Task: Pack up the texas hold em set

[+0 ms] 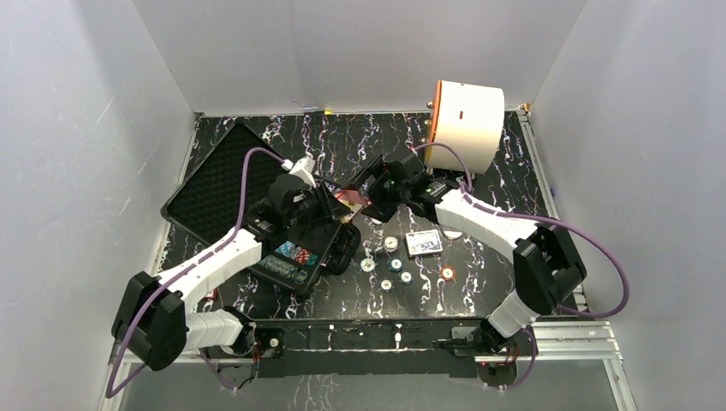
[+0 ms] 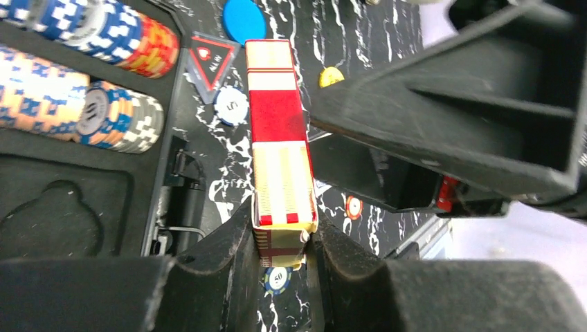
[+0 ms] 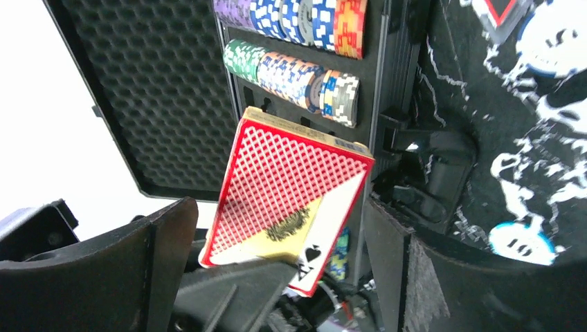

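The left gripper [image 2: 282, 234] clamps the near end of the red deck [image 2: 279, 131], which juts lengthwise from its fingers, aloft just right of the open case [image 2: 69, 200]; the right gripper [image 3: 280, 228] straddles it, jaws wide, not touching.

The open black rugged plastic case [image 1: 218, 184] fills the table's [image 1: 342, 141] left side, its foam-lined lid spread toward the far-left corner and its base crowded with multicoloured poker chips [image 2: 104, 117]. The large white cylinder with orange face [image 1: 467, 124] blocks the far-right corner; the far edge between them lies bare. At the table's middle the left gripper [image 1: 340, 212] and right gripper [image 1: 364, 195] crowd together around the red card deck [image 1: 352, 201], with little passage between. Loose round chips [image 1: 389, 244] and a blue card deck [image 1: 424, 244] dot the patch toward the near edge. Bare surface runs along the right edge beyond the right arm [image 1: 479, 218].
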Controlling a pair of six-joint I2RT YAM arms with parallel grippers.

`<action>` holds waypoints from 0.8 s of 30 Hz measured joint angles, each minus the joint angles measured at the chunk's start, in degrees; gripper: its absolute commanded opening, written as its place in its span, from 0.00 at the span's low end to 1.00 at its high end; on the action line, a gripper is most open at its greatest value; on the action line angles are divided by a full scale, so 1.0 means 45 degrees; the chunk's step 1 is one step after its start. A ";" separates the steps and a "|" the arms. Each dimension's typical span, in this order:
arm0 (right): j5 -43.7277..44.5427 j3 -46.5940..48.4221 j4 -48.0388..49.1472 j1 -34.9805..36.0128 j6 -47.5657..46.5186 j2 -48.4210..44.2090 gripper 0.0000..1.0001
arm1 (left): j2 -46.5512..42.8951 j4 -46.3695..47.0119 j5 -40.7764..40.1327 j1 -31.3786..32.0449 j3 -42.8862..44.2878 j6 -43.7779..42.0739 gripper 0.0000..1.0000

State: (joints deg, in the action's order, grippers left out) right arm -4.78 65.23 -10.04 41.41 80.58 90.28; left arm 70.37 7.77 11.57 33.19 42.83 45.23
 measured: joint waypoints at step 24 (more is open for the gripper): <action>0.2569 -0.1632 0.0189 0.0078 -0.6416 -0.3502 0.88 | -0.1010 -0.7538 -0.2404 -0.4512 0.1894 0.1671 0.00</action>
State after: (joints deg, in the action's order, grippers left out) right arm 6.79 57.89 -9.19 41.76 51.70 74.52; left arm 65.82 -26.15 0.75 12.88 51.35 52.75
